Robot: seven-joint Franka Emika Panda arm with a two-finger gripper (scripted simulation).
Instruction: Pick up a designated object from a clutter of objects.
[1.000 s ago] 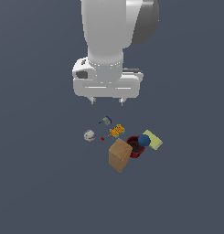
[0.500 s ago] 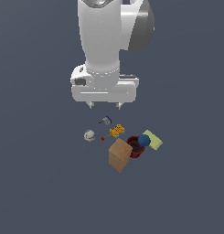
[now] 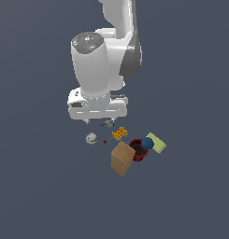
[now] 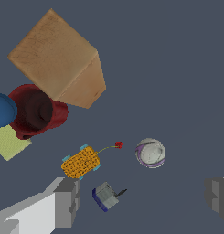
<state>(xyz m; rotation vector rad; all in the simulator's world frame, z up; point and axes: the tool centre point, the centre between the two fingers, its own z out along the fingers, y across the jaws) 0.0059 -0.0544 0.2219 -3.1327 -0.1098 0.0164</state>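
Note:
The designated object point(image 3: 91, 138) is a small off-white ball with purple marks, lying alone on the dark floor toward the exterior view's left of the clutter of objects. In the wrist view the ball point(image 4: 151, 153) lies ahead of the gap between my fingers. My gripper point(image 3: 100, 123) hangs open well above the floor, high over the ball and the tiny grey-blue item point(image 3: 108, 123). In the wrist view the gripper point(image 4: 143, 199) holds nothing, and both grey fingers point(image 4: 67, 201) stand far apart.
The clutter holds a tan box point(image 3: 122, 158), a dark red bowl point(image 3: 138, 149), a blue ball point(image 3: 147, 143), a pale yellow-green block point(image 3: 156, 142) and an orange gridded piece point(image 3: 118, 134). The grey-blue item point(image 4: 104, 196) lies near one finger in the wrist view. A small red tip point(image 4: 118, 145) sits beside the ball.
The arm has come down toward the floor, bringing the open gripper nearer to the off-white ball and the grey-blue item. The objects have not moved.

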